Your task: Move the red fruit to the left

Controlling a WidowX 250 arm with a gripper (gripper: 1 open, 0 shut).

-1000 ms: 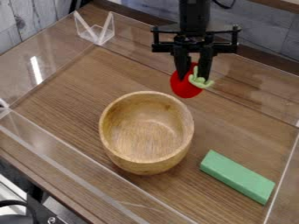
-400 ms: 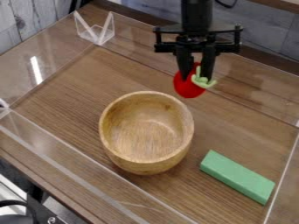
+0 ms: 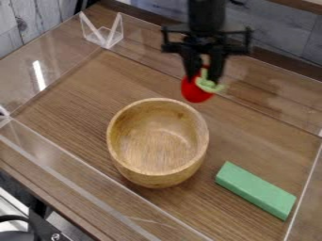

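- Red fruit (image 3: 198, 88): small, glossy, green leafy cap turned toward the right; pinched between the dark fingers of the gripper (image 3: 201, 83) and held clear of the wooden surface, behind and slightly right of the wooden bowl.
- Gripper: pointing almost straight down, fingers pressed onto the red fruit from either side; black crossbar and vertical arm above it running out of the top of the view.
- Writing, brands, labels: none legible on any object or on the robot.
- Wooden bowl (image 3: 157, 143): light wood, round, upright, interior empty; sits near the middle of the table, apart from the fruit.
- Green block (image 3: 255, 189): flat, rectangular, lying angled at front right, well apart from the bowl and from the gripper.
- Table (image 3: 75, 94): brown wood-grain top, enclosed by clear plastic walls (image 3: 44, 155) along the left, front and right edges.
- Clear plastic bracket (image 3: 102, 30): folded, transparent, standing at the far left corner, outside the working area of the gripper.
- Obstructions: bowl is the nearest object, lying forward and left of the held fruit; surface directly left of the fruit shows bare wood up to the plastic wall.
- Image slightly blurred around the gripper; fine detail of the finger pads not discernible.
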